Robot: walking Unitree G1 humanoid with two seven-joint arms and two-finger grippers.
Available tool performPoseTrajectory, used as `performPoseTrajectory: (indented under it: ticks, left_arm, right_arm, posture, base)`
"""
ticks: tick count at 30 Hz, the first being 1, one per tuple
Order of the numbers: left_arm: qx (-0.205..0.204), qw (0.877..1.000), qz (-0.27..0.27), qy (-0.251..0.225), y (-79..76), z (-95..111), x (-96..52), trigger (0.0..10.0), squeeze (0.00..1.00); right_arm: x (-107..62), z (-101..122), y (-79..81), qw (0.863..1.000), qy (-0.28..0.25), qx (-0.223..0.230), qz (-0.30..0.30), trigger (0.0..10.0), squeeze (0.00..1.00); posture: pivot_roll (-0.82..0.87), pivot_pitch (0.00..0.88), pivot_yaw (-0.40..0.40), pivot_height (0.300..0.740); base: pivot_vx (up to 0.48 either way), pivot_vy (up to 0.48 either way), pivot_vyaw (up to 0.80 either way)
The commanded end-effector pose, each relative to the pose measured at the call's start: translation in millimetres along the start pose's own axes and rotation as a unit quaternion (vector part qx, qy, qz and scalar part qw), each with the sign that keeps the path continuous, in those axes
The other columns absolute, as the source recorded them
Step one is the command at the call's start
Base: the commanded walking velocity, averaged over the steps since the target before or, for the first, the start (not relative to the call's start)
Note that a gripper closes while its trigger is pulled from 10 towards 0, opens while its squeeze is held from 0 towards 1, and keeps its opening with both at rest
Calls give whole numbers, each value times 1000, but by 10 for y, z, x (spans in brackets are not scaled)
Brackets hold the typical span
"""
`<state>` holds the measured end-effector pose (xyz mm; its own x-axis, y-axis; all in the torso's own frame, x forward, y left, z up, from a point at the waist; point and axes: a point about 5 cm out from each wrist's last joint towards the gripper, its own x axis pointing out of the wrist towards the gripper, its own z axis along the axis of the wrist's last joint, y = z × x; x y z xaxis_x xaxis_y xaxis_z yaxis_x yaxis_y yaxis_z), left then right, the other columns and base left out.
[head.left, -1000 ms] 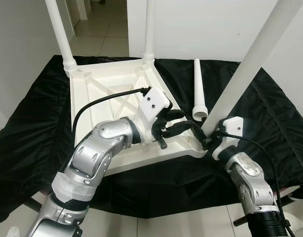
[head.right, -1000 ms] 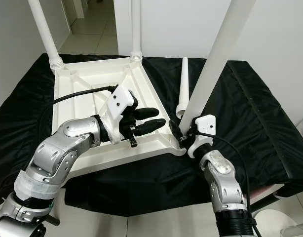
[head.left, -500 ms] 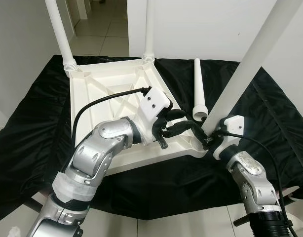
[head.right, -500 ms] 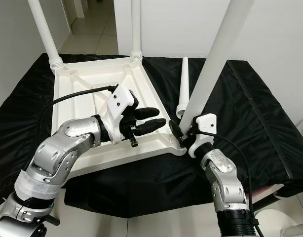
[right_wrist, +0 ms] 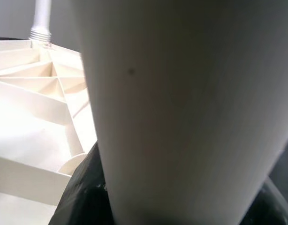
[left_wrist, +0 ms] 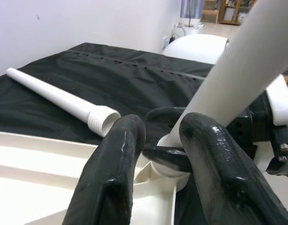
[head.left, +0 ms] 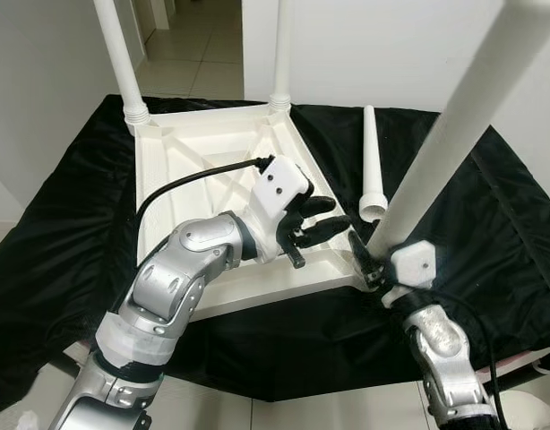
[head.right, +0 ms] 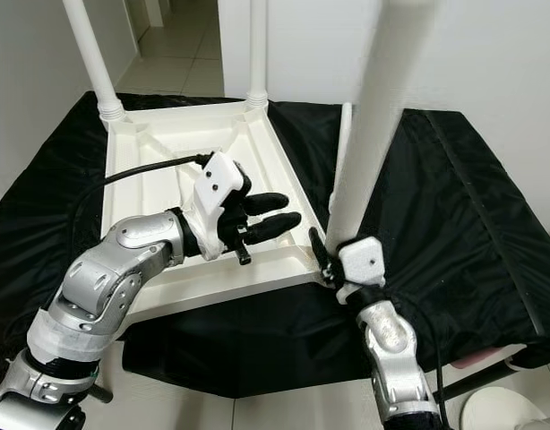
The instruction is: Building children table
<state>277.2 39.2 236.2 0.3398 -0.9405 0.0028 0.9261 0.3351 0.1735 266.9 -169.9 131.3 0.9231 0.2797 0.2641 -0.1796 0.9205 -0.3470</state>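
The right tool (head.left: 368,266) is clamped on the foot of a long white leg (head.left: 454,134) at the near right corner of the tabletop (head.left: 194,170). A second ago this arm reached in from farther right with its wrist block beside the leg; now the wrist sits almost directly below the leg, and the leg stands a little more upright. The whole picture has also shifted slightly, so the camera moved.

The left tool (head.left: 322,217) hovers over the near right part of the tabletop with its two fingers (left_wrist: 117,159) apart, pointing at the leg's base, much as before.

The tabletop is smooth white plastic, lying upside down, with raised ribs crossing its underside and round sockets at the corners. It rests on a surface (head.left: 69,233) draped in glossy, wrinkled black cloth. Two legs (head.left: 123,63) already stand in the far corners, each a plain tapered tube with a threaded collar at its base. A fourth leg (head.left: 373,170) lies loose on the cloth just right of the tabletop.
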Motion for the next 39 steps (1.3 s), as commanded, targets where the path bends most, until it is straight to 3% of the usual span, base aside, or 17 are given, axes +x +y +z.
performPoseTrajectory:
  ticks: [1,8,11,16,17,18,19,21,23,24,28,29,33,37,38,39]
  left_arm:
    - [8,1000,20,0,46,20,4,10000,0]
    - [12,1000,20,-1,52,25,11,10000,0]
    - [15,1000,20,-3,56,33,27,10000,0]
    - [17,1000,23,-7,56,40,40,10000,0]
    - [17,1000,24,-8,57,38,42,10000,0]
    - [17,1000,24,-8,57,38,42,10000,0]
    - [17,999,26,-9,59,34,41,10000,0]
    - [17,999,26,-9,59,34,41,10000,0]
    - [16,999,28,-10,65,37,44,10000,0]
    - [16,999,28,-10,65,37,44,10000,0]
    - [14,999,35,-14,80,30,52,10000,0]
    - [10,999,42,-16,91,25,62,10000,0]
    - [10,999,42,-16,91,25,62,10000,0]
    - [-2,998,54,-22,115,28,69,10000,0]
    - [-25,998,55,-26,134,22,70,10000,110]
    - [-25,998,55,-26,134,22,70,10000,110]
  right_arm:
    - [-117,-188,2,998,54,-20,-4,10000,0]
    - [-41,22,-44,996,-5,-83,-15,10000,0]
    - [61,280,-205,987,-63,-124,-76,10000,0]
    - [147,364,-326,987,-69,-84,-122,10000,0]
    - [178,391,-352,987,-70,-51,-133,10000,0]
    - [178,391,-352,987,-70,-51,-133,10000,0]
    - [222,453,-386,986,-78,1,-147,10000,0]
    - [222,453,-386,986,-78,1,-147,10000,0]
    - [269,494,-389,985,-78,43,-148,10000,0]
    - [269,494,-389,985,-78,43,-148,10000,0]
    - [322,470,-404,981,-49,98,-159,10000,0]
    - [344,394,-396,980,-13,113,-161,10000,0]
    - [344,394,-396,980,-13,113,-161,10000,0]
    - [359,341,-381,978,20,131,-163,10000,0]
    - [365,330,-363,977,31,140,-161,10000,0]
    - [365,330,-363,977,31,140,-161,10000,0]
  posture:
    - [-6,47,26,740]
    - [-8,41,29,740]
    - [-12,36,31,740]
    - [-16,32,33,740]
    - [-16,30,33,740]
    - [-16,30,33,740]
    - [-17,27,34,740]
    - [-17,27,34,740]
    - [-19,25,32,740]
    - [-19,25,32,740]
    - [-26,24,29,740]
    - [-28,22,29,740]
    - [-28,22,29,740]
    - [-28,19,29,740]
    - [-30,17,31,740]
    - [-30,17,31,740]
  base:
    - [0,0,0]
    - [0,0,0]
    - [0,0,0]
    - [0,0,0]
    - [0,0,0]
    - [0,0,0]
    - [0,0,0]
    - [0,0,0]
    - [0,0,0]
    - [0,0,0]
    - [0,0,0]
    - [0,0,0]
    - [0,0,0]
    - [0,0,0]
    - [0,0,0]
    - [0,0,0]
